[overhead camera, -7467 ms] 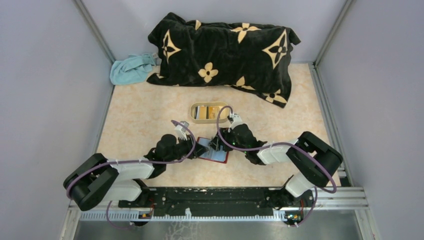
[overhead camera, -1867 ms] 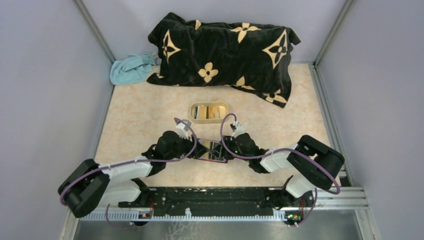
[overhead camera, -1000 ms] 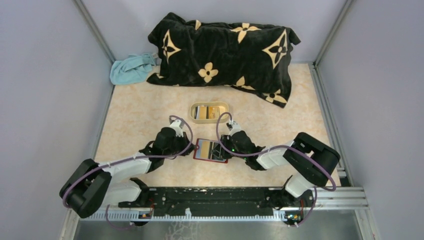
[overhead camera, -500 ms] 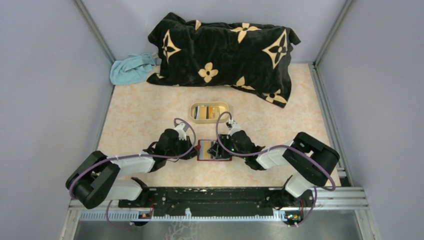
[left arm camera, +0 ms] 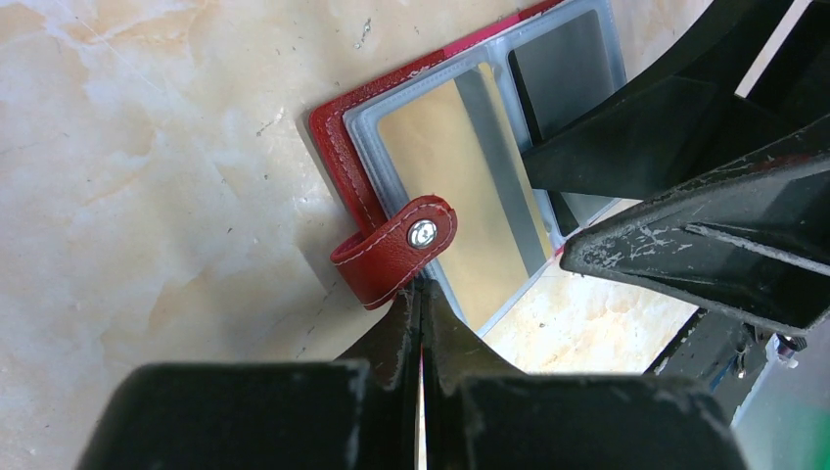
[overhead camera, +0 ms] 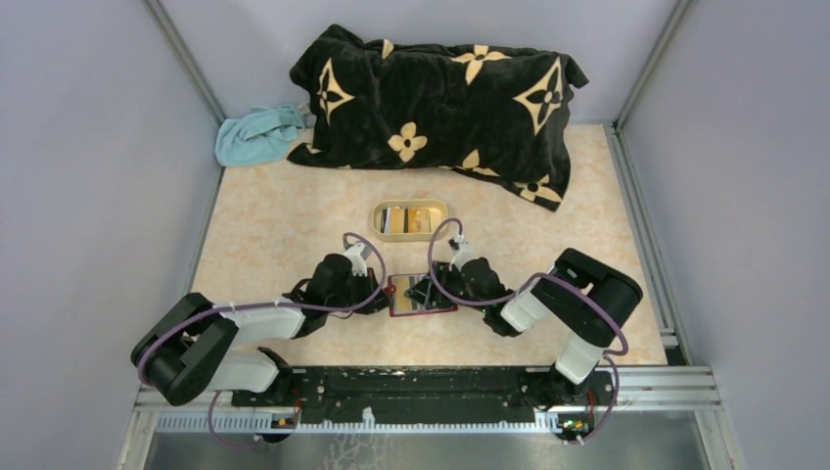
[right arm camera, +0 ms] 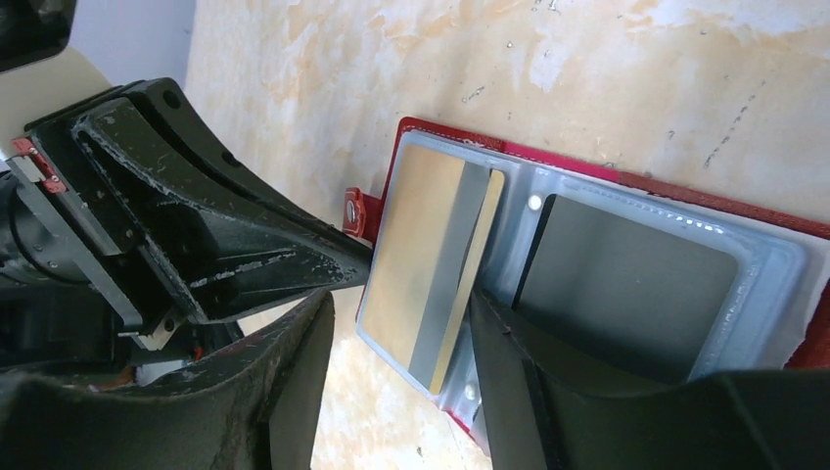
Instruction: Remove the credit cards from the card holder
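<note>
Table (overhead camera: 274,225): a pale marbled top that carries everything else. Along its far edge lies a black blanket (overhead camera: 440,98) with gold flower marks. A crumpled light blue cloth (overhead camera: 254,137) sits just beside the blanket's left end.

Tray (overhead camera: 377,220): a beige oval dish in mid-table, well apart from the blanket. It holds loose credit cards (overhead camera: 411,217), one of them orange-yellow.

Card holder (overhead camera: 419,297): dark red, spread open and flat on the table on the near side of the tray, between my two grippers. Its clear pale sleeves face up.

Right gripper (right arm camera: 401,299): my fingers here stand apart. They straddle one end of the left sleeve, one finger over the holder and the other at its edge.

Left gripper (left arm camera: 421,289): my fingers here are pressed together, with only a hairline seam between them. Their tips touch the edge of the red tab (left arm camera: 391,255). I cannot tell whether any of the tab is nipped in the seam.

Gold card (right arm camera: 431,264): it has a silver stripe along its length and lies at the left sleeve, on the tab side. I cannot tell whether it is inside the plastic or on top of it.

Dark card (right arm camera: 626,284): it sits inside the neighbouring sleeve, under glossy plastic.

Snap stud (left arm camera: 423,232): a small silver button on the rounded end of the tab, which folds over the holder's edge onto the gold card.
</note>
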You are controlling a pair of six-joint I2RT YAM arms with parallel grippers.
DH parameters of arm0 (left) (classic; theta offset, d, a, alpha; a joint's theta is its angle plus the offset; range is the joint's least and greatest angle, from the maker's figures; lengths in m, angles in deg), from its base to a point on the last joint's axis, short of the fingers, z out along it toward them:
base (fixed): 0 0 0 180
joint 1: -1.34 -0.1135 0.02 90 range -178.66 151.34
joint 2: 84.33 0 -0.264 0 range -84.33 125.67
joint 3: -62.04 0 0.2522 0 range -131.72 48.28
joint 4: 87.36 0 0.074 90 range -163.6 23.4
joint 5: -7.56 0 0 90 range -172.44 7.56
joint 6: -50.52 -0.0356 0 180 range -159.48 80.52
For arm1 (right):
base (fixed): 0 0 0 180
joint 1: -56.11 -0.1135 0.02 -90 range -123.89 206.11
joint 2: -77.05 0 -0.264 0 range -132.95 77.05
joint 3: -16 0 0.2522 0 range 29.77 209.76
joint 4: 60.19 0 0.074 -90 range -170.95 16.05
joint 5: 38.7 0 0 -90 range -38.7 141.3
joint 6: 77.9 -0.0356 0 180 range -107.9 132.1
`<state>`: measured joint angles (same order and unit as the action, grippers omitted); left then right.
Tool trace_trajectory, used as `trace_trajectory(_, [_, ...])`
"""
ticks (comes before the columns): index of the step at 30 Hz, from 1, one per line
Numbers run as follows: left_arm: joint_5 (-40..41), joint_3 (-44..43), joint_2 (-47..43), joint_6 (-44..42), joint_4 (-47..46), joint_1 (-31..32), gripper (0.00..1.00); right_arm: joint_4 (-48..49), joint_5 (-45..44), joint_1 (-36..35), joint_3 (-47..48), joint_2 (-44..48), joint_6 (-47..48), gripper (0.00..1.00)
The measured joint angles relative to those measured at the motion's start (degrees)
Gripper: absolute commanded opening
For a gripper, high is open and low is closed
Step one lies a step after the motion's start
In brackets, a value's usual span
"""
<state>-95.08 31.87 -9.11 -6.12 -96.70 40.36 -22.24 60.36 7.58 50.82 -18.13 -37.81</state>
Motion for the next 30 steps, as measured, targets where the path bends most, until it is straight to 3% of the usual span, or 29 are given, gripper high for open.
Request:
trace_trajectory(8, [0.0,0.0,0.4,0.0,-0.3,0.0,0.0,9.8,4.2,0.8,-3.1,-2.4,-2.0,0.5])
trace_trajectory(22, [-0.3,0.0,1.0,0.0,-1.1,0.0,0.0,15.0,5.7,1.5,-3.4,-6.1,-2.3,0.48])
trace_trajectory(30, [-0.5,-0.1,1.5,0.1,-1.6,-0.1,0.0,18.6,7.0,1.5,-3.3,-8.5,-3.4,0.36])
